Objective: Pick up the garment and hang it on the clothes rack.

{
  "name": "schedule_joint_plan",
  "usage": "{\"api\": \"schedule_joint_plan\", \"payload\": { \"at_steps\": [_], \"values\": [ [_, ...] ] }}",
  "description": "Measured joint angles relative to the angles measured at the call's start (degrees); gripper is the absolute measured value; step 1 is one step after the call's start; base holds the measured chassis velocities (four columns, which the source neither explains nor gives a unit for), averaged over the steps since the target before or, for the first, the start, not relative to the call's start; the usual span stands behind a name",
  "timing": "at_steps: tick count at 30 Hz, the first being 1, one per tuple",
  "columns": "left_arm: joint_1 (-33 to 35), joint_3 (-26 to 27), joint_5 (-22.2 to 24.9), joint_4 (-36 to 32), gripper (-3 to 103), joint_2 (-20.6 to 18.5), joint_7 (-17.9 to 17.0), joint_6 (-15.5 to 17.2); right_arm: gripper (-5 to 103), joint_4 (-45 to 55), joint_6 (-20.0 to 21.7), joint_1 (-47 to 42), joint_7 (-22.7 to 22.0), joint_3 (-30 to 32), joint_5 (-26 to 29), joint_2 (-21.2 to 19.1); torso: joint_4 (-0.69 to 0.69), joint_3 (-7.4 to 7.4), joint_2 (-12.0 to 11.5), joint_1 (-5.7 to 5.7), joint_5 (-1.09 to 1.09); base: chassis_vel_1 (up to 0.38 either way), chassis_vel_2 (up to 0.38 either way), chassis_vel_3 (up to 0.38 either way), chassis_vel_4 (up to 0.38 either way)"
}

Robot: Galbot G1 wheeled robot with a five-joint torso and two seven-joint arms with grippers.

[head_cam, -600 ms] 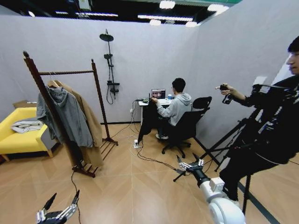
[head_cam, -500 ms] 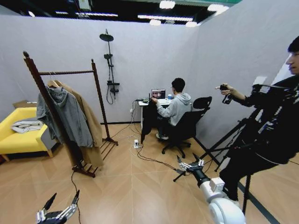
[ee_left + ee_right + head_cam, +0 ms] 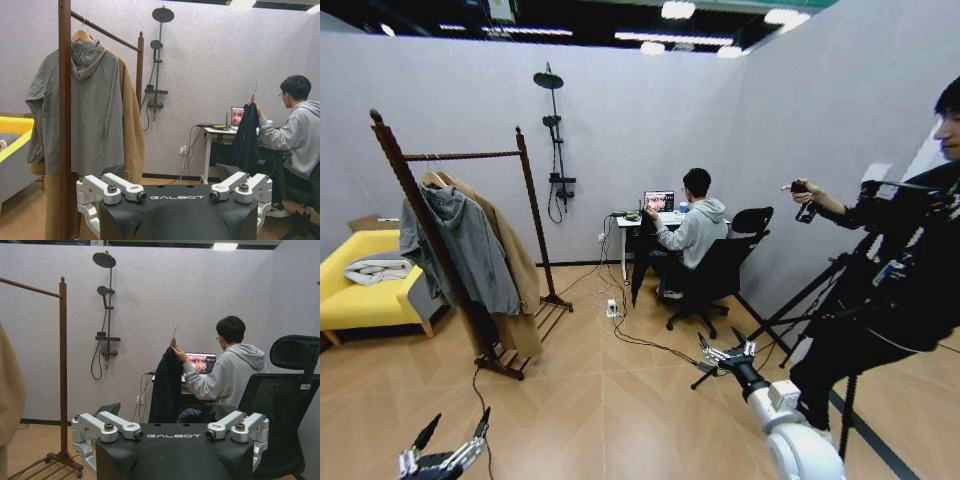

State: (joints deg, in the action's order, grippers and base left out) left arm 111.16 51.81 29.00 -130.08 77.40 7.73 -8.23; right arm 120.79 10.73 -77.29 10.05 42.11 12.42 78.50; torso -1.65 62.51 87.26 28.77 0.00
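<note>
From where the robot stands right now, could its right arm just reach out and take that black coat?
Probably not. The black coat hangs from a hanger held up by a seated person's hand at the desk across the room, while the right gripper sits low and open near the robot, with open floor between them.

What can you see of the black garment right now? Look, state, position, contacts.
The garment is a long, plain black coat of soft, matte-looking fabric. It hangs on a hanger whose hook sticks up above the collar, held up by the hand of a seated person at the desk. It hangs straight down beside the desk, folds slack, hem near the floor. It is far from the clothes rack, and neither gripper touches it.
</note>
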Motion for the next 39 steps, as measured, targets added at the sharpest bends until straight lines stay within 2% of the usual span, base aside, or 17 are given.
{"api": "schedule_joint_plan", "payload": {
  "at_steps": [25,39],
  "values": [
    [0.0,0.0,0.0,0.0,100,0.0,0.0,0.0,100,-0.4,0.0,0.2,0.4,-0.1,-0.3,0.5,0.01,0.0,0.0,0.0,0.0,0.0,0.0,0.0,0.0],
    [0.0,0.0,0.0,0.0,100,0.0,0.0,0.0,100,-1.3,-1.8,-0.3,1.2,0.3,1.5,0.4,-0.01,0.0,0.0,-0.01,-0.02,-0.116,0.114,0.11,-0.108]
  ]
}}
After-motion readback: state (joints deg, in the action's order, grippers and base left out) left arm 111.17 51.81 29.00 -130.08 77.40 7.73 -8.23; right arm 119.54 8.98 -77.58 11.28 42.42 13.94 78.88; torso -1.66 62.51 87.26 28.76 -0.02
